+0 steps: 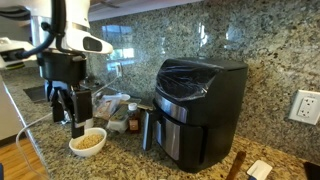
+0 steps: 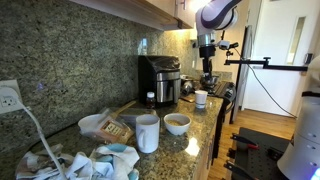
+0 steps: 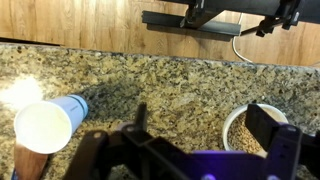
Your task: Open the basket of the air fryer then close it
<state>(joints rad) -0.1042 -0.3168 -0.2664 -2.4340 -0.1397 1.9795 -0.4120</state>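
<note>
The black air fryer [image 1: 205,95] stands on the granite counter against the wall and shows in both exterior views [image 2: 158,75]. Its basket [image 1: 178,132] sits pushed in under the silver band, with the black handle [image 1: 148,128] sticking out towards my arm. My gripper [image 1: 68,108] is open and empty. It hangs to the side of the fryer, well away from the handle, high above the counter, to one side of a white bowl of grains [image 1: 87,142]. In the wrist view my gripper [image 3: 205,125] points down at the counter, and the bowl [image 3: 240,135] lies by one finger.
A white and blue cup [image 3: 48,125] stands upright on the counter. Packets and a jar [image 1: 117,112] stand between my gripper and the fryer. A mug [image 2: 147,132], another bowl [image 2: 177,123] and bags [image 2: 105,128] sit beyond the fryer. A wall outlet [image 1: 305,105] is nearby.
</note>
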